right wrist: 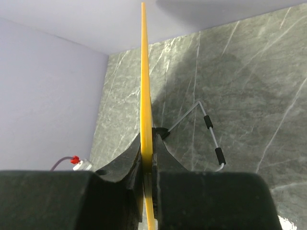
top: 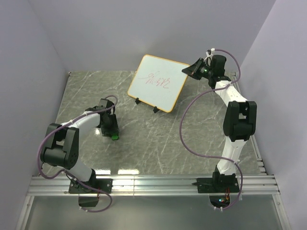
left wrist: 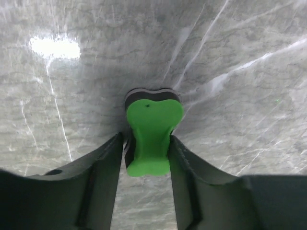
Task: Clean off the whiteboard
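Observation:
The whiteboard [top: 165, 98] stands tilted at the back of the table with red scribbles [top: 158, 81] on its face. My right gripper [top: 190, 70] is shut on its upper right corner. In the right wrist view the orange rim [right wrist: 145, 86] runs edge-on between the jaws of the right gripper [right wrist: 152, 133]. A small green eraser [top: 114, 137] lies on the table at the left. In the left wrist view my left gripper [left wrist: 146, 140] is closing on the eraser [left wrist: 152, 127], with a finger at each side of its narrow waist.
The board's black stand feet [top: 138, 101] rest on the grey marble table [top: 192, 139]. A wire stand leg [right wrist: 212, 132] shows behind the board. Lilac walls close in the table on the left, back and right. A metal rail [top: 153, 183] runs along the near edge.

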{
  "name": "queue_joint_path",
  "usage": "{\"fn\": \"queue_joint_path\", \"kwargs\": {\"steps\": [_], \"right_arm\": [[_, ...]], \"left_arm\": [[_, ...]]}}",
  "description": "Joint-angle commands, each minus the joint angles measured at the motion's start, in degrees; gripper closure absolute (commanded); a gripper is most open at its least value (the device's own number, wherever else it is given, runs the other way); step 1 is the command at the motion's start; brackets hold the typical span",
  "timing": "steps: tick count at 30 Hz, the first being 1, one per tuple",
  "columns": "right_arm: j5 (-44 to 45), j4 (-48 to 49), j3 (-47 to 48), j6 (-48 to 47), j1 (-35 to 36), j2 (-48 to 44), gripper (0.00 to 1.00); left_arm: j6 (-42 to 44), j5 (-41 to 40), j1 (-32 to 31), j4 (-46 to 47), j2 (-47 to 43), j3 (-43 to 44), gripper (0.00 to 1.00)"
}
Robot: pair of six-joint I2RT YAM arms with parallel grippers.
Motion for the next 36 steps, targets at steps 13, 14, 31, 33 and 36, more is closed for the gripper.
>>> {"fn": "queue_joint_path", "kwargs": {"steps": [13,14,31,33,36], "right_arm": [[2.8,-9.3,0.5,-3.3,2.1,-0.1,1.0],[2.6,-9.6,0.7,-3.4,2.2,0.0,1.0],[8.0,-17.1,-13.5,-9.6,9.0,-11.8,1.0],[8.4,-17.0,-16.5,-10.1,9.4,-13.8,1.0],[9.5,-16.1,-20.9,-10.3,10.5,-16.7,1.0]], "left_arm": [[3.0,-4.1,-0.2,-3.1,-0.2,7.3,1.0],[3.0,-3.6,-0.2,-3.0,-0.1,7.9,1.0],[0.8,16.8,-10.6,6.5,20.8,48.7,1.0],[0.6,17.9,-13.4,7.0,23.4,53.5,1.0],[0.6,19.4,-16.6,6.0,27.4,59.0,1.0]]}}
